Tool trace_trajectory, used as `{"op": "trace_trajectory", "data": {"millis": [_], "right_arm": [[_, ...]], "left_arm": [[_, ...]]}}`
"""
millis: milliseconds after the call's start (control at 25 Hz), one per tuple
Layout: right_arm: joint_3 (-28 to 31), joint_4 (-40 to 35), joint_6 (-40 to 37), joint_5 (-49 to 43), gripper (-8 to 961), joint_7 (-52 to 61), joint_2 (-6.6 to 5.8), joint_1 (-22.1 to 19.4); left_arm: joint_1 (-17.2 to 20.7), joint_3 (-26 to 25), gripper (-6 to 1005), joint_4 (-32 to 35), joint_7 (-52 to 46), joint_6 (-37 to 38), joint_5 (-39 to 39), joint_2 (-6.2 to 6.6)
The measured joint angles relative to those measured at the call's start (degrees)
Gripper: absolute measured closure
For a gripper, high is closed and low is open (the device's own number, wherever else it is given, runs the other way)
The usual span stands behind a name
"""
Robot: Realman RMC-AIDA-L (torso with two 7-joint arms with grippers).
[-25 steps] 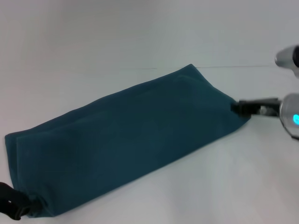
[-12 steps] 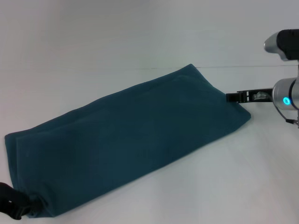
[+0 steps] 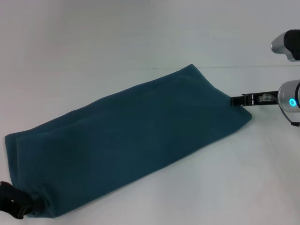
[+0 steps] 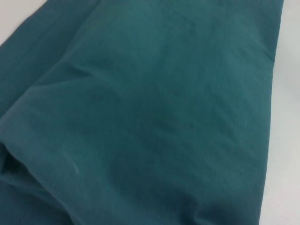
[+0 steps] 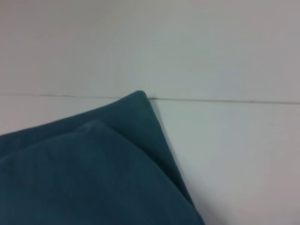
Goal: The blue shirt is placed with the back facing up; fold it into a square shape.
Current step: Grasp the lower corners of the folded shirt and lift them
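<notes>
The blue shirt lies folded into a long strip, running diagonally from near left to far right across the white table. My left gripper sits at the strip's near-left corner, where the fabric is bunched against it, shut on that corner. In the left wrist view the shirt fills the picture. At the strip's right end my right gripper reaches in level, its thin fingers over the edge. The right wrist view shows the shirt's far corner lying flat.
A thin seam runs across the white table behind the shirt. Bare table surrounds the strip on all sides.
The right gripper rose a little at the shirt's right edge and now looks thinner. The left gripper has stayed in about the same place near the frame's corner. The shirt has kept its place.
</notes>
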Motion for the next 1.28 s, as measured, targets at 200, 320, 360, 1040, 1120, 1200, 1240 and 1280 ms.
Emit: {"op": "trace_trajectory", "data": {"millis": [200,320,360,1040,1120,1200,1240,1280], "right_arm": [[0.0,1.49,-0.1,0.0,190,-0.4,0.14,0.43],[0.0,2.27,-0.1,-0.01,190,-0.66,0.29,0.7],[0.0,2.35,-0.1,0.0,189,-0.71,0.3,0.76],[2.07,8.2,0.87,3.7,206,-5.14,0.14,3.36],[2.2,8.32,1.06,3.7,207,-5.15,0.09,3.33],[2.51,8.54,1.16,3.7,208,-5.16,0.03,3.21],[2.66,8.66,1.17,3.7,208,-5.16,-0.02,3.19],[2.71,8.84,1.17,3.7,209,-5.17,-0.08,3.18]], "left_arm": [[-0.43,0.03,973,-0.93,0.17,0.0,0.0,0.2],[-0.57,0.08,973,-1.34,0.24,-0.05,0.0,0.32],[-0.62,0.16,973,-1.44,0.25,-0.08,0.0,0.35],[-0.67,0.05,972,-1.81,0.3,-0.18,0.06,0.44],[-0.66,0.23,972,-2.01,0.31,-0.18,0.07,0.44],[-0.66,0.26,972,-2.06,0.31,-0.17,0.08,0.44],[-0.66,0.26,972,-2.08,0.31,-0.17,0.09,0.44],[-0.66,0.27,972,-2.09,0.31,-0.17,0.09,0.46]]}}
